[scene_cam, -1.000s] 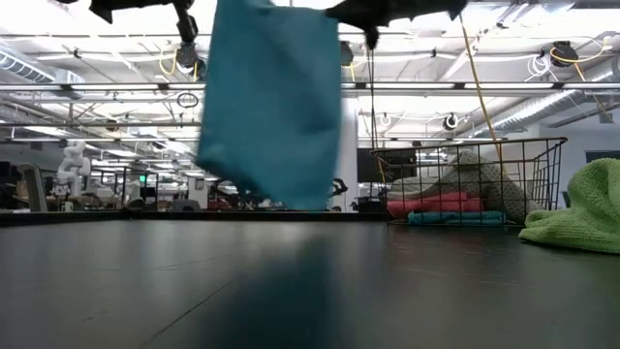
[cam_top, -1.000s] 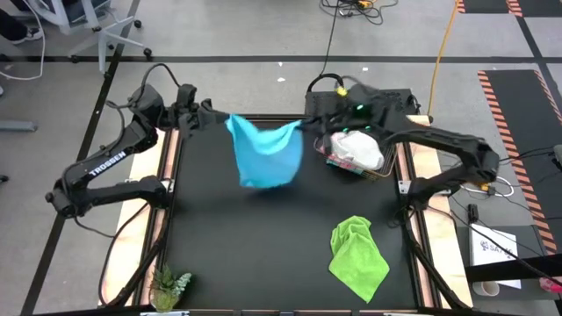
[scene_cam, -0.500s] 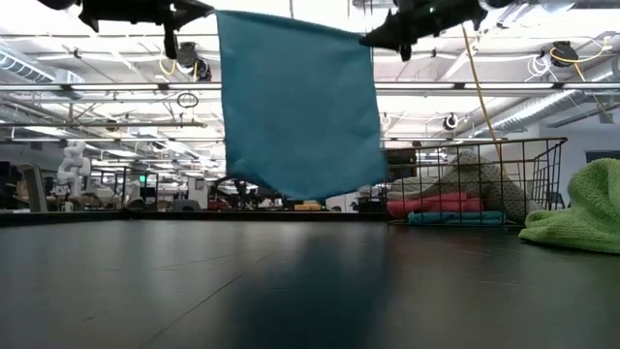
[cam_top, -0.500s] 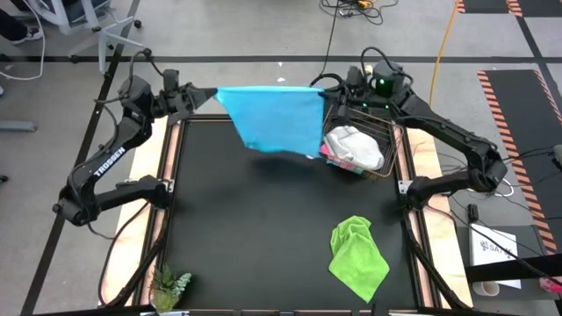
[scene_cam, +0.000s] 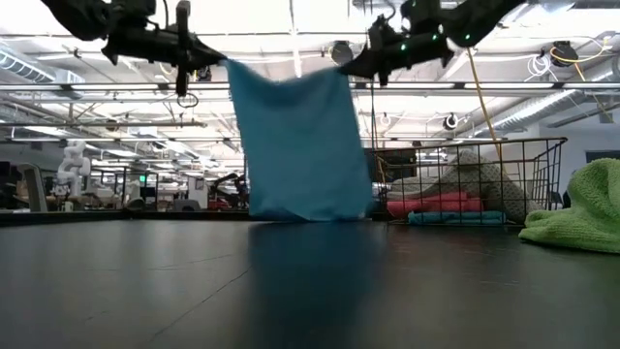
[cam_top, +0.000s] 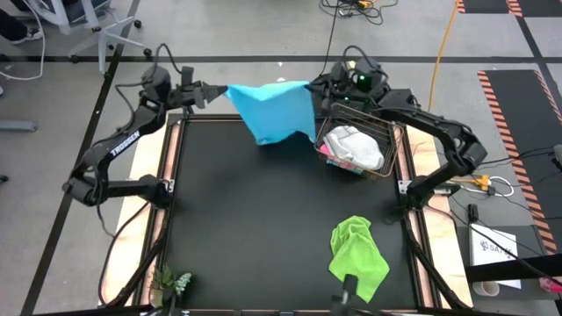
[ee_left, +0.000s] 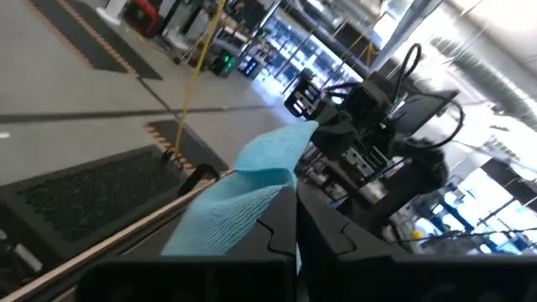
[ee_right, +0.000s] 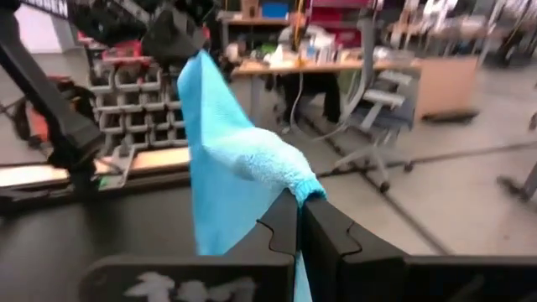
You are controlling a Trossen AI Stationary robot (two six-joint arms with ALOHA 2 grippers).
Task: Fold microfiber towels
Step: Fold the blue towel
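**Blue towel stretched between two arms**

While both arms reach over the far edge of the worktop, the left fingers and right fingers are closed on the top corners of the blue towel, which hangs beside the basket.

- A light blue towel is suspended by its two upper corners at the far edge of the table, each corner being pinched in a closed gripper. It hangs as a flat sheet, and in the low view its lower edge is seen just at the tabletop.
- A lime green towel lies crumpled on the near right part of the table, unfolded.
- A white-grey towel is bunched on top inside the wire basket at the far right.
- A pink towel and a second light blue towel lie flat beneath it in the basket.
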